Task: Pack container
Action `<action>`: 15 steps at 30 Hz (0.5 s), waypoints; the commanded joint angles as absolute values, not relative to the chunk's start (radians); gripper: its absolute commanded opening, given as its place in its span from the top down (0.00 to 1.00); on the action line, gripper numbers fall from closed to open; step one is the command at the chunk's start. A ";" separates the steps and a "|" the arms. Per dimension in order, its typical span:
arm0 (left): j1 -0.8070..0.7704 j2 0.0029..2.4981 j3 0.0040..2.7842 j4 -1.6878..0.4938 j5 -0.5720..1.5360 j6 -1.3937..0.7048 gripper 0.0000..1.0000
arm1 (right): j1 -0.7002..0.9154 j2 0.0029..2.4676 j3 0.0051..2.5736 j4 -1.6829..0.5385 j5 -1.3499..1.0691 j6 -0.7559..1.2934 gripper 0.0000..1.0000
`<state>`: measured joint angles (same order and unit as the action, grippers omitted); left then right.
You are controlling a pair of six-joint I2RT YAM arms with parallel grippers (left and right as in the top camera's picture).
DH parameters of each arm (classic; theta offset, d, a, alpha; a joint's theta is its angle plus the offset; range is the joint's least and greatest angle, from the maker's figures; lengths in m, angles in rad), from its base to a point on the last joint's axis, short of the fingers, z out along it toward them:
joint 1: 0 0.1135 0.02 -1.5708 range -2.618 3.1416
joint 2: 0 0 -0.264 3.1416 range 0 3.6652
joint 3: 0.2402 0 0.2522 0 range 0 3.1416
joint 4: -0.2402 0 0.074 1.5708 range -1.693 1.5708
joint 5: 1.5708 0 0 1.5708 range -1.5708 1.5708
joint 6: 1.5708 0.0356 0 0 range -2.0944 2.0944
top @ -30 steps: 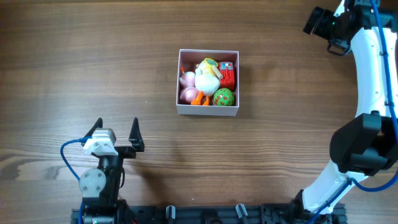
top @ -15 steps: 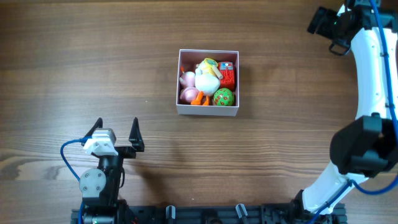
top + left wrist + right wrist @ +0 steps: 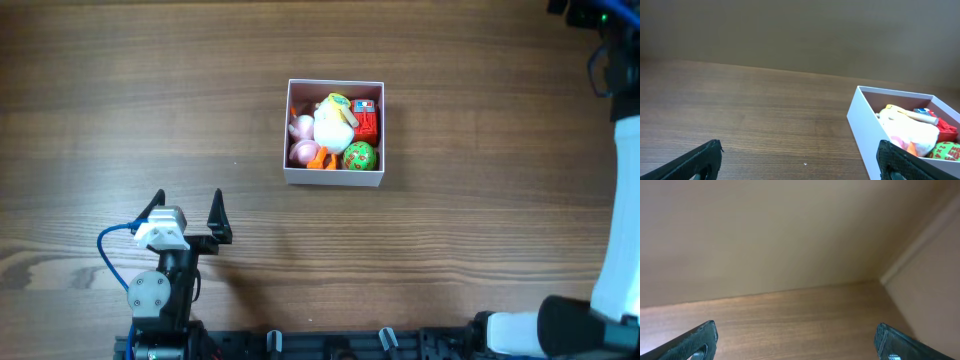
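White-walled single container (image 3: 334, 178) holds one white toy (image 3: 332, 128), one green ball (image 3: 359, 155), one red block (image 3: 366, 123) and two pink toys (image 3: 303, 152); left jaws and right jaws gape wide, empty.

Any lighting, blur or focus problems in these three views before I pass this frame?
Overhead: even light, sharp on the container, faint shadow beside the left gripper; the right arm is cut off at the frame edge. Left wrist: dim, toys readable, fingertips dark silhouettes. Right wrist: soft, warm-tinted, only wall and table.
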<state>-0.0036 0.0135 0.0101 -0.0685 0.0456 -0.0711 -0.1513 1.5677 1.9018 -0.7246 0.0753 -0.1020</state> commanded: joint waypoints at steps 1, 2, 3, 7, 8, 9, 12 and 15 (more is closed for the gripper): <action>0.003 0.005 0.006 -0.075 0.036 -0.056 0.00 | -0.144 1.455 1.808 -0.680 -0.053 -0.199 0.00; 0.003 0.005 0.006 -0.075 0.036 -0.056 0.00 | -0.144 1.420 1.768 -0.646 -0.067 -0.199 0.00; 0.003 0.005 0.006 -0.076 0.036 -0.056 0.00 | -0.144 1.390 1.732 -0.614 -0.075 -0.199 0.00; 0.003 0.005 0.006 -0.076 0.036 -0.056 0.00 | -0.144 1.213 1.490 -0.395 -0.081 -0.199 0.00; 0.003 0.005 0.006 -0.076 0.036 -0.056 0.00 | -0.144 1.156 1.405 -0.327 -0.081 -0.198 0.00; 0.003 0.005 0.006 -0.076 0.036 -0.056 0.00 | -0.144 1.110 1.338 -0.279 -0.088 -0.199 0.00; 0.003 0.005 0.006 -0.075 0.036 -0.056 0.00 | -0.144 0.984 1.163 -0.176 -0.122 -0.199 0.00; 0.003 0.005 0.006 -0.075 0.036 -0.056 0.00 | -0.144 0.854 1.000 -0.107 -0.160 -0.199 0.00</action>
<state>-0.0036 0.0135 0.0101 -0.0689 0.0452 -0.0711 -0.1513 0.9276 1.1061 -0.1268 -0.1001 -0.1886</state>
